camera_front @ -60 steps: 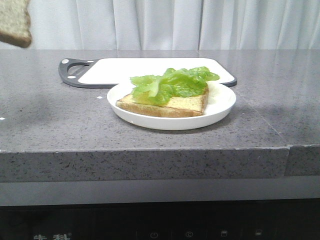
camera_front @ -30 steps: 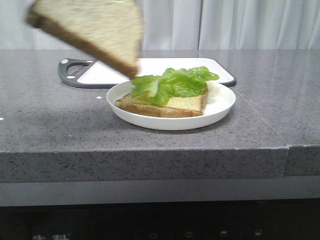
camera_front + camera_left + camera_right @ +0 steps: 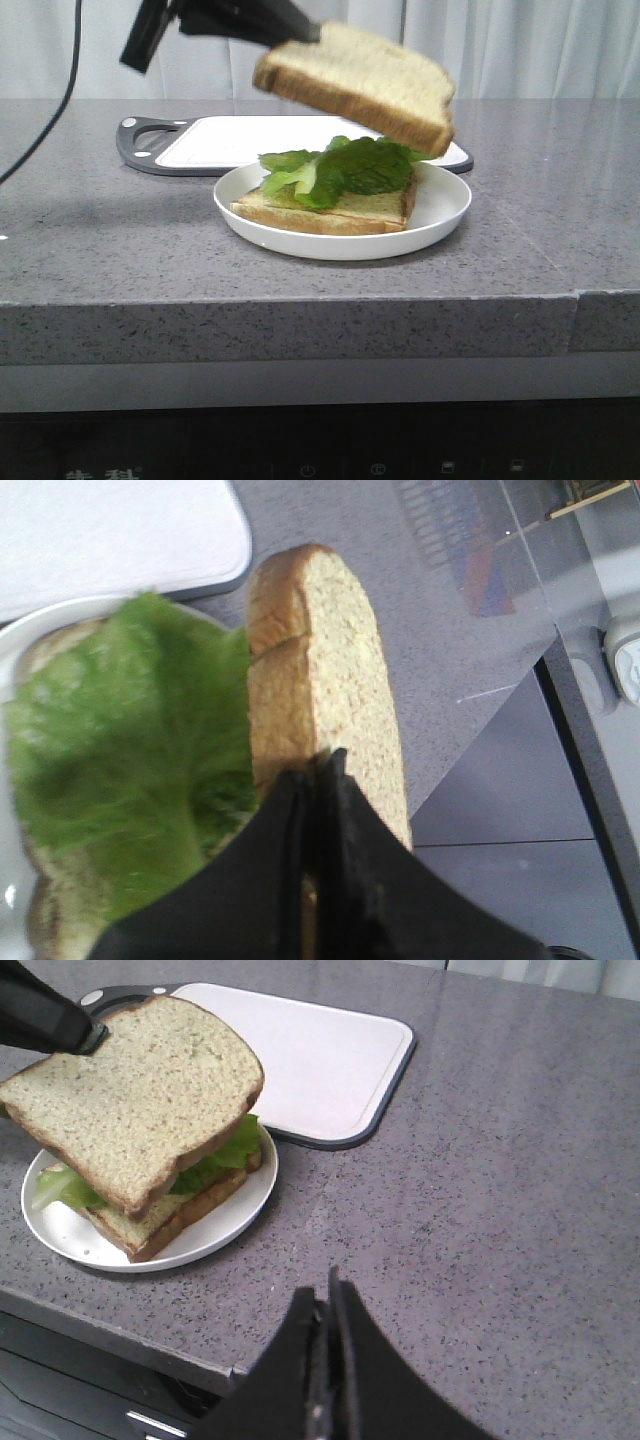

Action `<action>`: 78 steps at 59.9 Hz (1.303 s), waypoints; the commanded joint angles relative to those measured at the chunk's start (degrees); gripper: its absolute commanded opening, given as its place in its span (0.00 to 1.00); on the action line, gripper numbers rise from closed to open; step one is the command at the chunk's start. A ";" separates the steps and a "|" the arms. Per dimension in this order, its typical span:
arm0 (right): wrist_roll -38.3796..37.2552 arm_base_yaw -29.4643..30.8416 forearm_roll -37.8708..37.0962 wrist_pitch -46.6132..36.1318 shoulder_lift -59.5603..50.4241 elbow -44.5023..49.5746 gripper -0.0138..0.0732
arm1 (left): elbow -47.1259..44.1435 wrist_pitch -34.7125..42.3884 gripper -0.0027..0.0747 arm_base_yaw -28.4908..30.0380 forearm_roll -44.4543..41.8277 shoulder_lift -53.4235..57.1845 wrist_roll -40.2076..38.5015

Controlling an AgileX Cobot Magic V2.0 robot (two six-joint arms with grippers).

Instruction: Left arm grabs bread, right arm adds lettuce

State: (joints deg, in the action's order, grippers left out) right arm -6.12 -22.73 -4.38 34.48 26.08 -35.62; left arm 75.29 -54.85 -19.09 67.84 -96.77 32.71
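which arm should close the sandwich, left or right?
Left. Its gripper is shut on the bread, which hangs tilted above the lettuce on the plate. The right gripper is shut, holding nothing, off to the side.

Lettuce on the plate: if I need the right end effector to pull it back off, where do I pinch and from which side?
Pinch the ruffled lettuce edge overhanging the bottom slice toward the front-left, where folds stand up. Come in low from the front: the bread held by the left end effector hangs tilted directly above, blocking a top approach. The right end effector sits shut, away over the counter.
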 commanded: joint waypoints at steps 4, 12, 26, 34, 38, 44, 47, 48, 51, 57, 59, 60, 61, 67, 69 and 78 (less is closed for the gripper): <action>-0.28 0.45 -0.96 -3.51 0.23 -1.32 0.09 | 2.37 -3.29 0.01 0.34 4.52 -1.33 0.58; -0.28 0.45 -0.96 -3.51 0.23 -1.32 0.09 | 2.37 -3.06 0.01 0.34 2.92 -2.85 0.58; -0.28 0.45 -0.96 -3.51 0.23 -1.32 0.09 | 2.37 -2.61 0.14 1.50 0.11 -2.85 0.71; -0.28 0.45 -0.96 -3.51 0.23 -1.32 0.09 | 2.37 -3.15 0.38 3.29 0.11 -2.40 0.71; -0.28 0.45 -0.96 -3.51 0.23 -1.32 0.09 | 2.37 -3.64 0.51 4.23 0.11 -1.58 1.09; -0.28 0.45 -0.96 -4.02 0.23 -1.32 0.09 | 2.37 -4.37 0.65 5.80 0.48 0.44 2.50; -0.28 0.45 -0.96 -4.87 0.23 -1.32 0.09 | 2.37 -4.61 0.66 6.47 0.75 1.68 3.26; -0.28 0.45 -0.96 -4.93 0.23 -1.32 0.09 | 2.37 -4.62 0.66 6.65 0.75 2.12 3.56; -0.28 0.45 -0.96 -5.47 0.23 -1.32 0.09 | 2.37 -4.48 0.60 7.25 0.75 3.61 3.81; -0.28 0.45 -1.00 -5.62 0.23 -1.32 0.09 | 2.37 -3.97 0.37 8.33 0.75 6.02 5.33; -0.28 0.45 -1.00 -5.45 0.23 -1.32 0.09 | 2.37 -3.75 0.25 8.62 0.55 6.84 5.26; -0.28 0.45 -1.06 -5.35 0.23 -1.32 0.09 | 2.37 -3.64 0.20 8.76 0.55 7.28 5.36; -0.28 0.45 -1.09 -5.20 0.23 -1.32 0.09 | 2.37 -3.61 0.12 8.87 0.55 7.60 5.48; -0.73 0.49 -3.17 -4.28 0.23 -1.32 0.09 | 2.37 -1.80 0.01 9.40 0.39 10.03 7.17; -0.88 0.49 -4.06 -3.88 0.23 -1.32 0.09 | 2.37 -0.79 0.01 9.40 -0.05 10.70 7.17; -1.10 0.49 -4.48 -5.71 -2.35 0.20 0.09 | 1.55 8.08 0.01 8.28 -11.44 16.61 7.24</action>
State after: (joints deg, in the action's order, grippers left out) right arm -6.82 -22.64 -7.55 34.68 25.25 -34.97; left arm 75.83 -52.17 -10.00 59.92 -85.64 39.58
